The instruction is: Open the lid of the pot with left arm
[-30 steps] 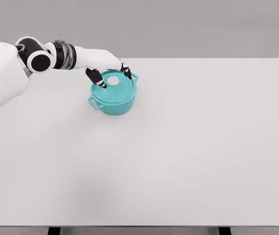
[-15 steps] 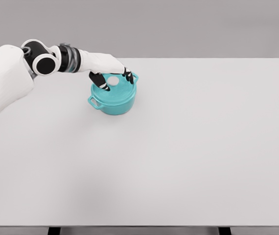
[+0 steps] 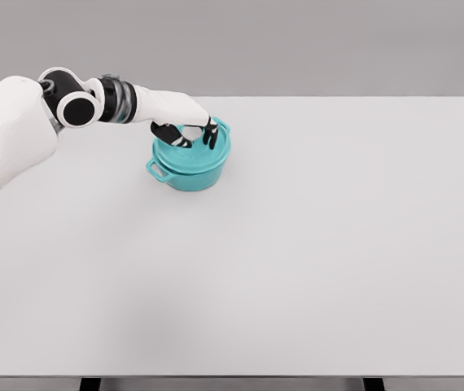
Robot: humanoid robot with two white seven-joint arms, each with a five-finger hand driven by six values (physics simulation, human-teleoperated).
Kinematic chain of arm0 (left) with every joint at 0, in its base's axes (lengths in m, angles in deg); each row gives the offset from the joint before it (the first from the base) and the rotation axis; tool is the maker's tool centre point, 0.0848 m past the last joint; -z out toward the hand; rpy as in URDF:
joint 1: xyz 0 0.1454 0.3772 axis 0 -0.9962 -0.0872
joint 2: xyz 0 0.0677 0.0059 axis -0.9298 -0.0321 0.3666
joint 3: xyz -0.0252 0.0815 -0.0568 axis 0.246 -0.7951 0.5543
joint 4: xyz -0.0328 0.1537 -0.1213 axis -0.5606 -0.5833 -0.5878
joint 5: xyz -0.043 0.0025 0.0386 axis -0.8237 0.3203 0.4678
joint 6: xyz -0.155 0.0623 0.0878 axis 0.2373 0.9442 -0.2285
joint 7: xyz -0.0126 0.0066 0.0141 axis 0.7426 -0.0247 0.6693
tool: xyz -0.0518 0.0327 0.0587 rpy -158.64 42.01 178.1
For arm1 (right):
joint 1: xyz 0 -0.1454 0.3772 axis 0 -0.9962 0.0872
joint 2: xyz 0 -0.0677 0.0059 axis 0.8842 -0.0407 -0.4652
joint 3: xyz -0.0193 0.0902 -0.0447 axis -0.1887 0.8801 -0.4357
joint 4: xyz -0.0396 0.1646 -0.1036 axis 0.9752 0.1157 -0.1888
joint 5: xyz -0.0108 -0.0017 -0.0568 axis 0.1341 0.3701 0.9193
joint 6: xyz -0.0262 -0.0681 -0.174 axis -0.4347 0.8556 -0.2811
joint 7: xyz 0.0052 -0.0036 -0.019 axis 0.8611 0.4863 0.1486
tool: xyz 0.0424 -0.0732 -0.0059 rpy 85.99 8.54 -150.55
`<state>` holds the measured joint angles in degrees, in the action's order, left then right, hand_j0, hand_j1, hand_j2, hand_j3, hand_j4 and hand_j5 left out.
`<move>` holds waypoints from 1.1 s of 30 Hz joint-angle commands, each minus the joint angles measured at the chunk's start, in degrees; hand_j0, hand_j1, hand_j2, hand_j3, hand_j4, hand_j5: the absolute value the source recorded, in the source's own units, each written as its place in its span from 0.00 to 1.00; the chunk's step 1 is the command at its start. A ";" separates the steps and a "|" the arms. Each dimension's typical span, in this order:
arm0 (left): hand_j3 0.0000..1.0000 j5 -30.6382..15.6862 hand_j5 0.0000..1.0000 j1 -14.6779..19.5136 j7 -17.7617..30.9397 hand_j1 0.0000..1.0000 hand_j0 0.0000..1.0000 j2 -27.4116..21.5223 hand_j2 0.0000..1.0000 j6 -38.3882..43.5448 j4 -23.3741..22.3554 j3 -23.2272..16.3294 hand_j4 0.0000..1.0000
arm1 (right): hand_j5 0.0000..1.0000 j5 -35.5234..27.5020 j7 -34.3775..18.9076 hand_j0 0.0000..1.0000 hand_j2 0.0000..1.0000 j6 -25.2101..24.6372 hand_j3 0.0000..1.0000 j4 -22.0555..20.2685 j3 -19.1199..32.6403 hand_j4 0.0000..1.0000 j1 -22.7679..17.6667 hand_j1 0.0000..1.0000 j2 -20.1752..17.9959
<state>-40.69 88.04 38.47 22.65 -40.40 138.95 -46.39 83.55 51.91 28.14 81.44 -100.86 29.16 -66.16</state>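
So the teal pot (image 3: 189, 161) sits toward the far left part of the white counter (image 3: 313, 261), close to the far edge but not right on it, with its lid (image 3: 193, 147) on. Loads of free room around it: the whole right half and the near half of the counter is open surface, and there's a clear strip between the pot and the left edge too. One little side handle (image 3: 157, 170) sticks out toward the near left corner, another pokes out on the far right side of the pot.

The left hand (image 3: 185, 124) comes in from the left edge, arm stretched out over the counter, and it's sitting right on top of the lid. Its fingers (image 3: 208, 133) are curled down and closed in around the white knob (image 3: 188, 133) at the lid's centre, which is now mostly covered.

Compared with half a second back, the fingers have pinched inward: the knob was plainly showing between them then. Hand has also dropped a touch lower. The pot hasn't budged and the lid is just starting to lift
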 commanded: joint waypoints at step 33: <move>1.00 1.95 1.00 2.55 -0.02 1.00 1.00 -15.72 1.00 -1.88 0.01 -2.00 1.00 | 1.00 -0.01 -0.02 1.00 1.00 0.01 1.00 0.00 0.00 1.00 0.00 1.00 -0.01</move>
<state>-38.71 90.50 38.47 6.96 -42.37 139.08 -48.26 83.55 51.92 28.14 81.43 -100.86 29.16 -66.16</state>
